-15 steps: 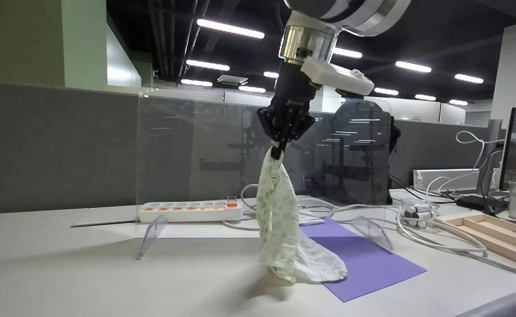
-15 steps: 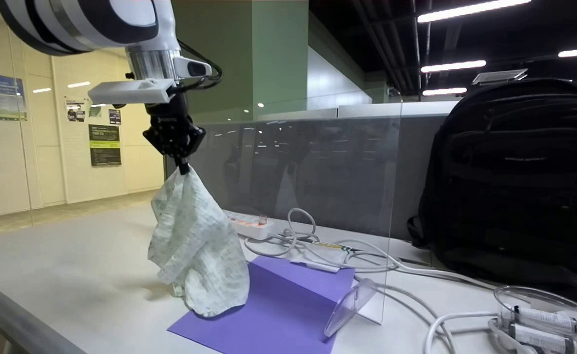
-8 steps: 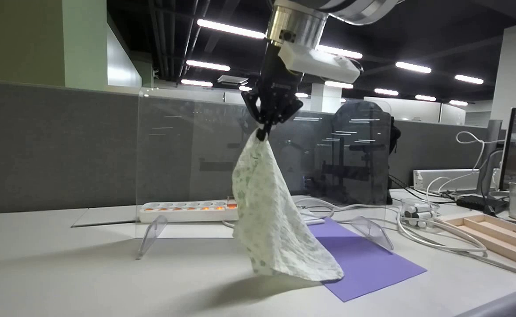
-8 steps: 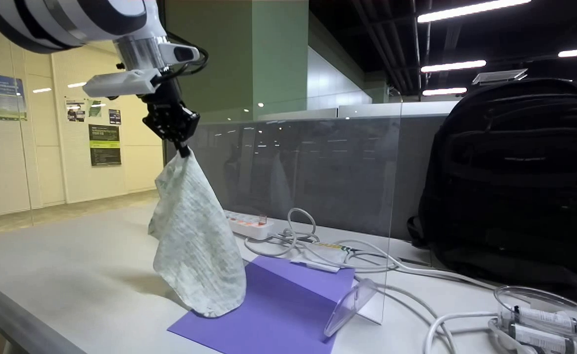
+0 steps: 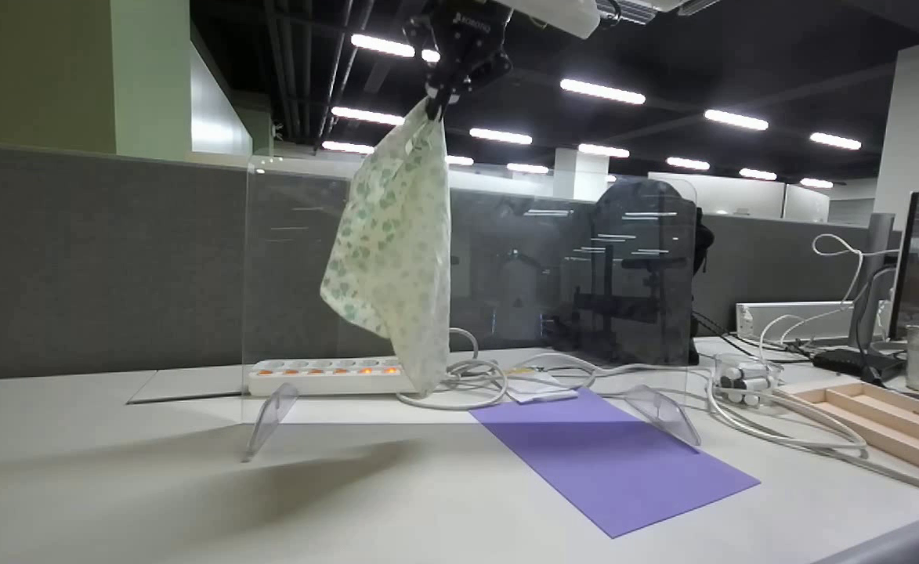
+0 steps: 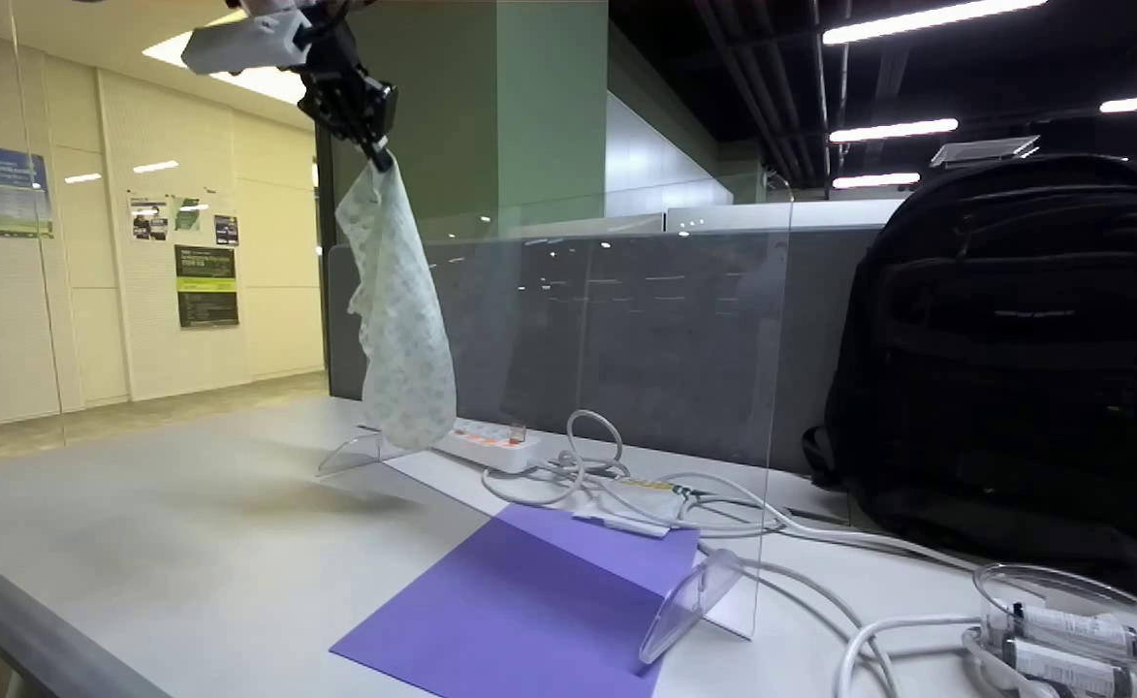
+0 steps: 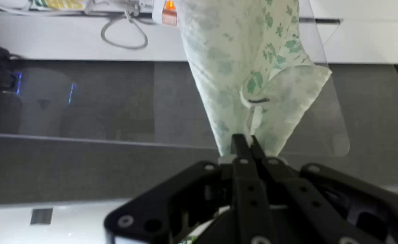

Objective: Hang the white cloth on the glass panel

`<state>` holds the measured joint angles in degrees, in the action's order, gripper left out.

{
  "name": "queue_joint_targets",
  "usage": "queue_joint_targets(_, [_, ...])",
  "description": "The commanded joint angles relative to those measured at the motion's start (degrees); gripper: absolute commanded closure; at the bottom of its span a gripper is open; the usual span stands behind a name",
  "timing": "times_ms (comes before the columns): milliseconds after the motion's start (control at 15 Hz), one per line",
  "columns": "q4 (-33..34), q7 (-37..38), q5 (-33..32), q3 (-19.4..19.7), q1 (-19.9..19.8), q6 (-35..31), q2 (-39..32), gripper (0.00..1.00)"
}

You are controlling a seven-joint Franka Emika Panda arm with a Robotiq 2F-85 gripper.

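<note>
The white cloth (image 5: 408,243) with green leaf prints hangs in folds from my gripper (image 5: 433,110); it also shows in an exterior view (image 6: 405,334). In the wrist view the fingertips (image 7: 240,142) are shut on the bunched top of the cloth (image 7: 226,64). The cloth's lower end hangs above the table. The clear glass panel (image 5: 294,258) stands upright on the table, behind the cloth in an exterior view, and shows in an exterior view (image 6: 684,330) too. My gripper appears higher than the panel's top edge. Whether the cloth touches the panel, I cannot tell.
Clear feet (image 5: 271,419) hold the panel. A purple sheet (image 5: 616,462) lies under its right part. A power strip (image 5: 326,381) and white cables (image 6: 578,456) lie behind it. A grey partition (image 5: 99,266) and black backpack (image 6: 1014,368) stand further back.
My gripper has risen and moved left in an exterior view, still holding the cloth. The cloth's lower end has lifted off the table and purple sheet.
</note>
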<state>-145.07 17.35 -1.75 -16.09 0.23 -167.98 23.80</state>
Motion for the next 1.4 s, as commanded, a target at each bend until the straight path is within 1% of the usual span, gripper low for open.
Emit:
queue_joint_targets(0, [5.2,7.0,-2.5,-4.4,-7.7,-2.1,1.2,1.0])
queue_joint_targets(200, [9.0,10.1,-3.3,-8.1,-14.8,-3.9,1.6,1.0])
queue_joint_targets(333, [11.7,12.7,-3.3,-11.0,-19.8,-3.3,2.9,1.0])
queue_joint_targets(600, [15.8,16.5,-3.1,-16.6,-29.3,-3.0,1.7,1.0])
queue_joint_targets(1133, [19.4,24.2,-3.4,-30.8,-48.7,-1.3,-2.4,1.0])
queue_joint_targets(1333, [20.0,26.2,-3.2,-35.7,-54.9,-0.6,-3.6,1.0])
